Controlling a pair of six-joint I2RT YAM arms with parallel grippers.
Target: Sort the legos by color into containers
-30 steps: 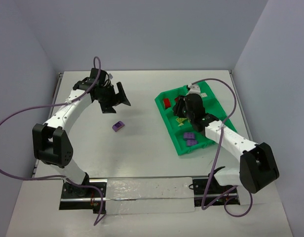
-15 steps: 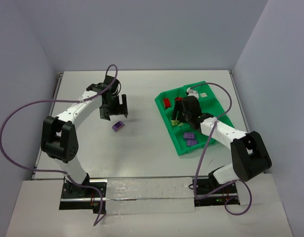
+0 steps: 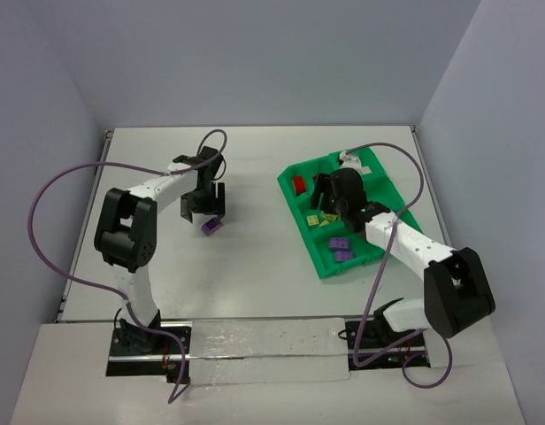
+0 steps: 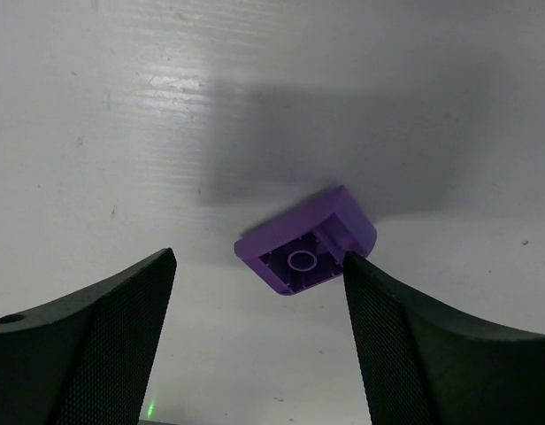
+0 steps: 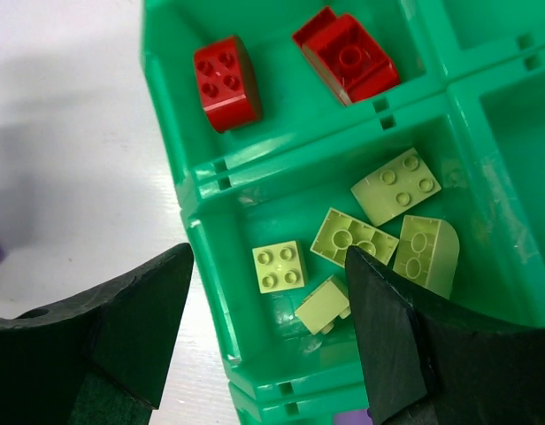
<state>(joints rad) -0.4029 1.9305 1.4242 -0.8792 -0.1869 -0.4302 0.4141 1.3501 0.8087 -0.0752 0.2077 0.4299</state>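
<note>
At nine o'clock from the tray (image 3: 322, 259), our left gripper (image 4: 259, 262) has dropped astride the purple brick (image 4: 306, 246), jaws apart but narrowing; our right gripper (image 5: 271, 257) has opened above the yellow-green bricks (image 5: 395, 186), so we judge purple the last to fetch

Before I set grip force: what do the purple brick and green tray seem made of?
Small purple toy brick: likely hard moulded plastic, satin-smooth; crisp hollow underside with a tube. Bright green compartment tray: probably plastic too, glossy; highlights along its slotted walls.
</note>
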